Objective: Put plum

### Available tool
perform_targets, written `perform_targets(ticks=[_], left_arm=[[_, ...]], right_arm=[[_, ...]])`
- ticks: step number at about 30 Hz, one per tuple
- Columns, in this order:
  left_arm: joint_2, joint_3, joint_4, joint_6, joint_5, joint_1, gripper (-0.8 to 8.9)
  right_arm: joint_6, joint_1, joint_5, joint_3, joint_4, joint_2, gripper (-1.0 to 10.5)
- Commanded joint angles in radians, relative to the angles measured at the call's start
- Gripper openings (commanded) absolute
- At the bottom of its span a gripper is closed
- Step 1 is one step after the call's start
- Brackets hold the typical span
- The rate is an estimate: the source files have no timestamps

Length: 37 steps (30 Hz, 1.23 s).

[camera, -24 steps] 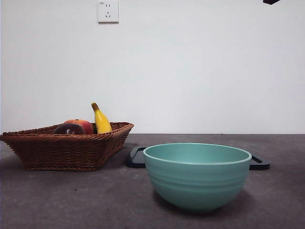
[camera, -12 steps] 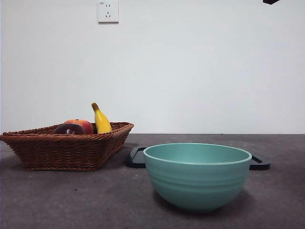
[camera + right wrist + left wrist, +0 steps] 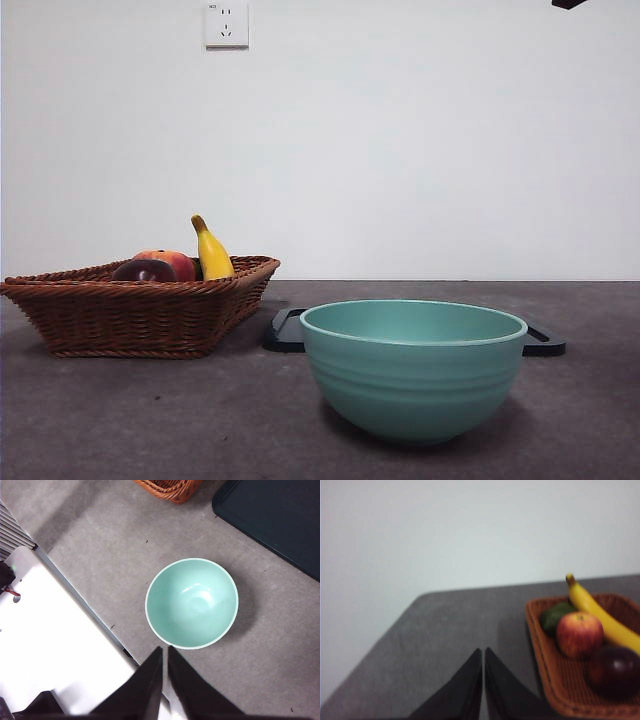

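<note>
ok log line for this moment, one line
plum in basket, untouched | bowl empty | left gripper shut, near basket | right gripper shut, above bowl

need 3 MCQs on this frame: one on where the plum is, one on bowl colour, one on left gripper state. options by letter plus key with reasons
1. Where is the plum?
A. in the bowl
B. in the basket
C. on the tray

2. What colour is the bowl?
A. teal
B. white
C. red

3. How does the left gripper stand?
A. shut on the plum
B. wide open over the basket
C. shut, holding nothing

Key:
1 B: the left wrist view shows it lying in the basket beside the apple and banana.
2 A: both the front and right wrist views show a teal bowl, with nothing in it.
3 C: its jaws meet with nothing between them, off to the side of the basket.
</note>
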Motion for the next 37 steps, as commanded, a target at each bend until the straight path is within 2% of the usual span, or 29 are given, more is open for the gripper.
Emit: perform_targets(ticks=[1, 12, 17, 37], left_arm=[[-0.016, -0.019, -0.019, -0.005, -0.005, 0.002, 0.07], [-0.053, -0.103, -0.064, -0.003, -0.005, 0.002, 0.07], [-0.052, -0.103, -0.142, -0.003, -0.005, 0.002, 0.07], [-0.052, -0.103, -0.139, -0.003, -0.005, 0.002, 0.07]], right_arm=[[-0.011, 0.010, -0.002, 0.015, 0.010, 0.008, 0.1], [-0.011, 0.010, -0.002, 0.015, 0.010, 0.008, 0.1], [-0.011, 0.010, -0.002, 0.015, 0.010, 0.008, 0.1], [-0.011, 0.010, -0.002, 0.015, 0.010, 0.008, 0.1]])
